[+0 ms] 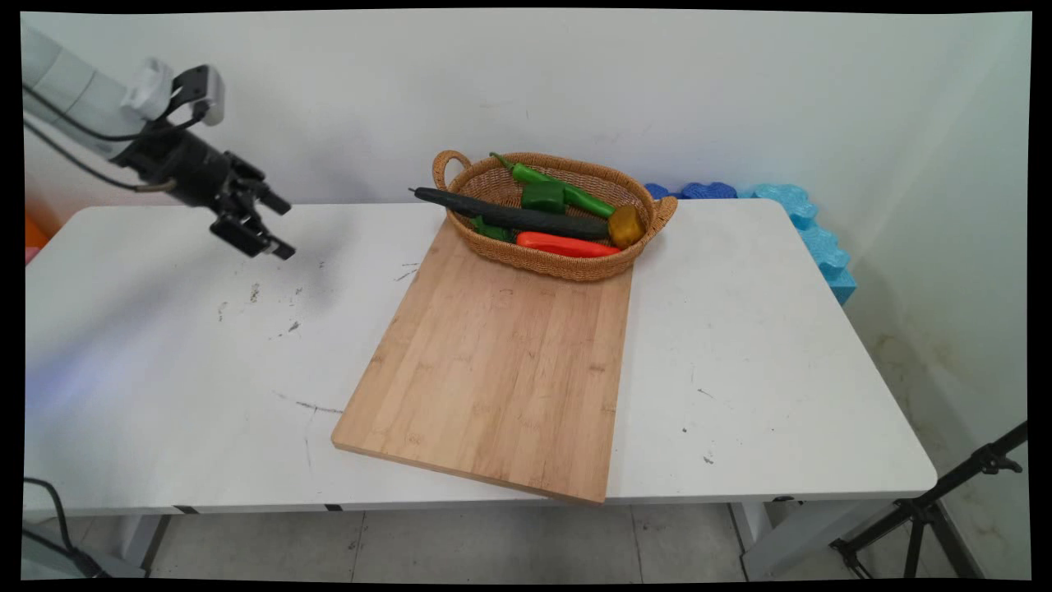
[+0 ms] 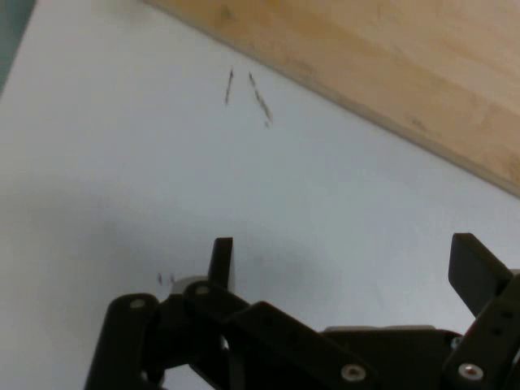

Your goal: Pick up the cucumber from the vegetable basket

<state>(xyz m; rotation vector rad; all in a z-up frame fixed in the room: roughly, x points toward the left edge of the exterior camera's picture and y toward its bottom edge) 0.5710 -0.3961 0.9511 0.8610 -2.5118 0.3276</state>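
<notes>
Main view shows me the wooden cutting board (image 1: 501, 362) lying bare at lower centre on the white table (image 1: 764, 362); beyond it, at its top edge, a wicker basket (image 1: 559, 261) holds a dark cucumber (image 1: 509, 217), a red pepper (image 1: 567, 244) and green peppers (image 1: 544, 196). At upper left my gripper (image 1: 261, 224) hangs over bare tabletop, fingers (image 2: 221, 258) spread apart, holding nothing

- One white rectangular counter (image 1: 740, 345).
- One pale bamboo cutting board (image 1: 493, 362).
- One oval woven wicker basket (image 1: 559, 261) with handles.
- One long dark cucumber (image 1: 526, 218).
- One red pepper (image 1: 567, 244).
- One yellow-brown pepper (image 1: 626, 224).
- One blocky green pepper (image 1: 542, 197).
- One long green chilli (image 1: 530, 174).
- One black two-finger claw (image 1: 279, 226).
</notes>
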